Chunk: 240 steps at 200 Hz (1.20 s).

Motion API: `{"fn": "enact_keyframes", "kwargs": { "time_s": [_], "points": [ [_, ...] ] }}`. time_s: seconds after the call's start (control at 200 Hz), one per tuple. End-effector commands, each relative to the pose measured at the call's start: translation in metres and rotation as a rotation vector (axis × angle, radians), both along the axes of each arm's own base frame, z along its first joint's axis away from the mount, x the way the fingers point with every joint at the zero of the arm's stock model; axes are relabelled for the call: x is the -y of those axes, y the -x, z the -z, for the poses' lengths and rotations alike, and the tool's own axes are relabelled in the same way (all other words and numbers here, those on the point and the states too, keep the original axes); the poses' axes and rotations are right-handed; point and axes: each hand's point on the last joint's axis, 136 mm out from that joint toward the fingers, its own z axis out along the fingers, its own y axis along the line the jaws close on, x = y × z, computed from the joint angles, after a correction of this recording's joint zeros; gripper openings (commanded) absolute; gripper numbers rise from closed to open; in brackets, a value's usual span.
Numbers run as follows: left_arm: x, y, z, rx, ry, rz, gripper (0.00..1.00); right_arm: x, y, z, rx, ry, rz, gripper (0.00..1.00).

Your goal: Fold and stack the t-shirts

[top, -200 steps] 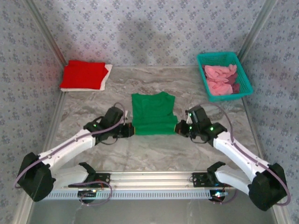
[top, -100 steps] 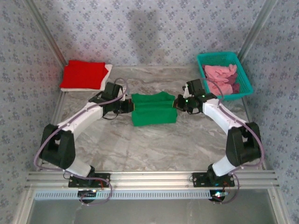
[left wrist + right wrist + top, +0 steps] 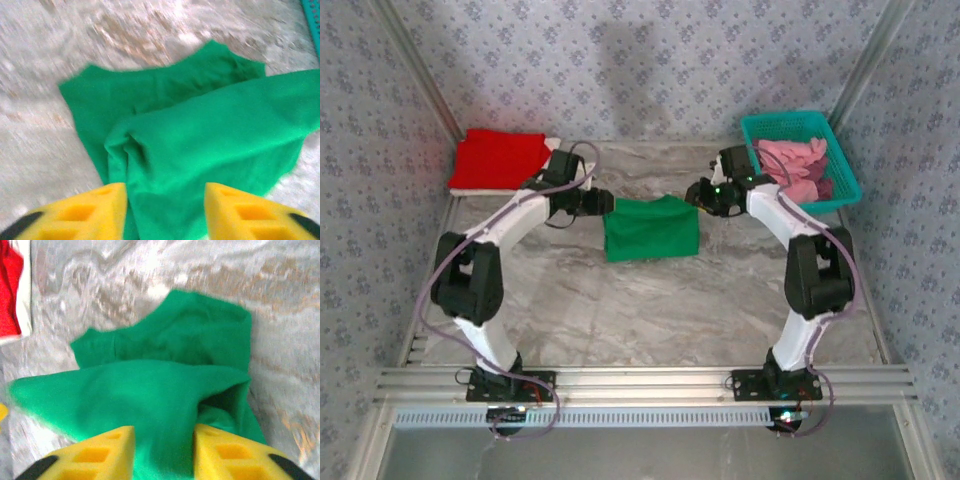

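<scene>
A bright green t-shirt (image 3: 650,228) lies folded in half on the marble table, its doubled edge toward the front. My left gripper (image 3: 605,203) is at the shirt's far left corner and my right gripper (image 3: 692,193) at its far right corner. In the left wrist view the yellow jaws (image 3: 165,210) stand apart with green cloth (image 3: 210,135) lying loose between them. The right wrist view shows the same: jaws (image 3: 164,450) apart over the green fold (image 3: 150,390). A folded red t-shirt (image 3: 498,158) rests on a white one (image 3: 470,188) at the back left.
A teal mesh basket (image 3: 790,118) at the back right holds pink t-shirts (image 3: 790,165) and a maroon one (image 3: 825,187), close behind my right arm. Patterned walls close off the back and sides. Bare marble (image 3: 650,310) lies in front of the green shirt.
Both arms carried the green shirt's near edge away to the back, folding it in half. Both grippers went from shut on the cloth to jaws apart.
</scene>
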Motion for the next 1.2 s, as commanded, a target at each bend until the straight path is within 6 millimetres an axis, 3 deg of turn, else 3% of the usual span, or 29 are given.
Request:
{"fn": "enact_keyframes", "kwargs": {
  "time_s": [0.0,0.05,0.115,0.19,0.25,0.305,0.425,0.525,0.74,0.964,1.084,1.194],
  "points": [
    [-0.016,-0.042,-0.011,0.059,-0.057,-0.036,0.52,0.005,-0.039,-0.007,0.015,-0.042,0.042,0.45],
    [-0.018,-0.061,-0.024,0.088,-0.044,-0.060,0.52,0.005,-0.061,-0.021,0.047,-0.074,0.051,0.47],
    [-0.012,-0.071,-0.048,0.126,-0.015,-0.064,0.48,0.000,-0.073,-0.042,0.072,-0.111,0.030,0.47],
    [-0.002,-0.066,-0.073,0.195,0.003,-0.053,0.43,-0.007,-0.068,-0.061,0.127,-0.104,-0.005,0.48],
    [0.009,-0.050,-0.076,0.213,0.015,-0.029,0.41,-0.013,-0.053,-0.066,0.149,-0.091,-0.039,0.48],
    [0.018,-0.032,-0.069,0.208,0.029,-0.006,0.37,-0.016,-0.035,-0.056,0.135,-0.103,-0.061,0.42],
    [0.046,0.005,-0.042,0.181,0.126,0.049,0.29,-0.025,-0.001,-0.025,0.099,-0.112,-0.075,0.18],
    [0.061,0.015,-0.010,0.135,0.136,0.070,0.21,-0.031,0.009,0.001,0.071,-0.063,-0.086,0.03],
    [0.057,-0.017,0.048,0.093,0.100,0.034,0.18,-0.041,0.000,0.050,0.000,-0.044,-0.092,0.00],
    [0.023,-0.071,0.094,0.043,0.058,-0.070,0.17,-0.040,-0.012,0.096,-0.041,-0.015,-0.059,0.00],
    [0.022,-0.080,0.085,0.034,0.097,-0.069,0.15,-0.042,-0.014,0.101,-0.049,-0.024,-0.061,0.00],
    [0.023,-0.078,0.055,0.080,0.115,-0.064,0.15,-0.046,-0.016,0.076,-0.010,-0.043,-0.066,0.00]
  ]
}}
